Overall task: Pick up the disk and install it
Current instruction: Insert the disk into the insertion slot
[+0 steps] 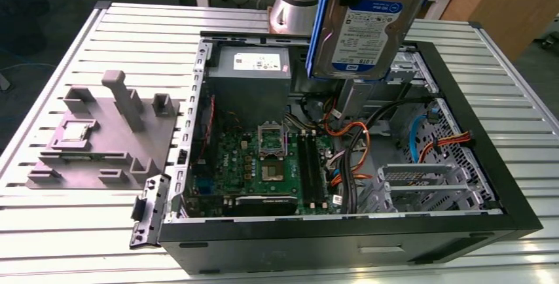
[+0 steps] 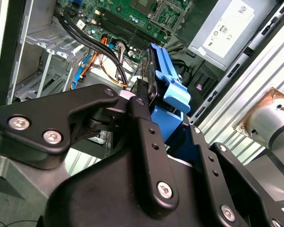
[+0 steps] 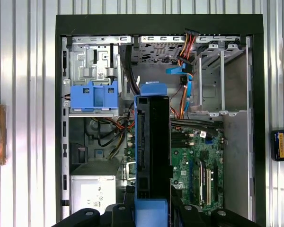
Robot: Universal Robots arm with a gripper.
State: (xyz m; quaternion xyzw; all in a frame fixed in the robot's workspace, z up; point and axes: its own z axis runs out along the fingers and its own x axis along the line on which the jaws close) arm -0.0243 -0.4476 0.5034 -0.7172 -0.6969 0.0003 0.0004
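Observation:
The disk (image 1: 365,30), a silver-grey drive with a white-and-blue label and a blue frame round its edges, hangs upright above the back of the open computer case (image 1: 349,230). My gripper (image 2: 163,113) is shut on it, one black finger (image 2: 141,118) on each flat side. In the first wrist view the disk (image 3: 152,146) appears edge-on, over the middle of the case between the motherboard (image 3: 199,165) and the power supply (image 3: 93,191). My gripper (image 3: 151,210) grips its near end there.
A metal drive cage (image 1: 428,182) stands in the case toward the exterior view's right, with orange and blue cables (image 1: 349,146) beside it. A bare blue bracket (image 3: 94,97) sits in another bay. A grey fixture block (image 1: 105,137) holding a small silver chip (image 1: 75,131) lies on the slatted table (image 1: 140,29).

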